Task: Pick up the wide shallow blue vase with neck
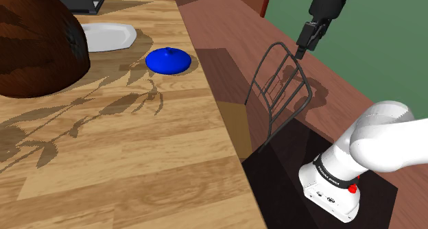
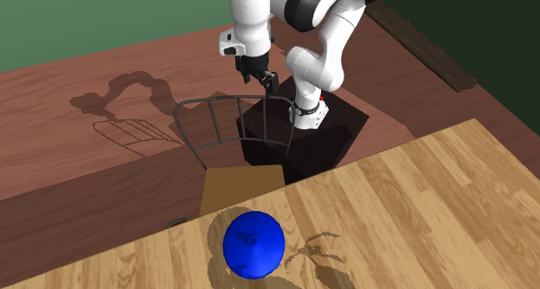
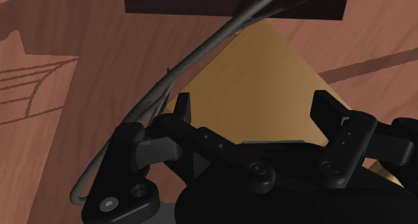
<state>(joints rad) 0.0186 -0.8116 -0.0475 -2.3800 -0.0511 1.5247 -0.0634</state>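
The wide, shallow blue vase (image 1: 169, 59) with a short neck rests on the wooden table (image 1: 137, 159), near the edge that faces the arm. From the second exterior view the vase (image 2: 253, 242) shows at the bottom, seen from above. My gripper (image 1: 305, 46) hangs well off the table, just above the top rail of a wire-backed chair (image 1: 278, 83), far from the vase. In the second exterior view the gripper (image 2: 262, 78) sits over the chair back (image 2: 229, 123). The wrist view has the gripper (image 3: 254, 112) open over the chair's tan seat (image 3: 268, 82), nothing between its fingers (image 3: 183, 108).
A white plate (image 1: 106, 35) lies on the table beyond the vase, beside a large dark brown rounded object (image 1: 34, 49). The chair's seat (image 2: 242, 188) tucks against the table edge between arm and vase. The stand (image 2: 303, 140) is a dark box on reddish floor.
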